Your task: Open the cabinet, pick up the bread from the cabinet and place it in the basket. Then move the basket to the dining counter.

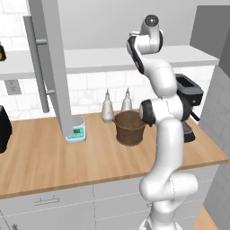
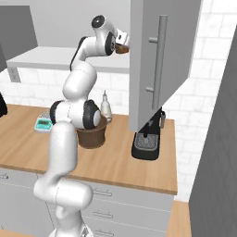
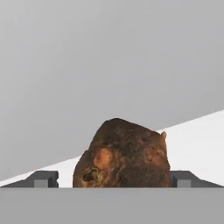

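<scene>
My two-finger gripper point(image 3: 114, 180) reaches up into the large pale grey wall cabinet point(image 2: 162, 65), and its dark fingertips point(image 3: 43, 179) stand on either side of the rough dark brown loaf of bread point(image 3: 122, 155), still open around it as the hand view shows. The bread sits above the cabinet's pale shelf point(image 3: 192, 135), with plain grey wall behind it and open room above. In the right base view the bread point(image 2: 122, 48) shows at the edge of the open right door, whose long grey bar handle point(image 2: 159, 62) hangs just beside my wrist. The left door point(image 1: 56, 67) stands open too, edge-on, its lower corner over the white-and-teal kitchen scale point(image 1: 76, 131). Below my arm the small round dark brown basket point(image 1: 129, 128) stands on the light-wood counter point(image 1: 54, 157), near two pale bottles point(image 1: 108, 108) at the tiled wall. A black coffee machine point(image 2: 147, 139) stands well to the right, under the right door.
</scene>
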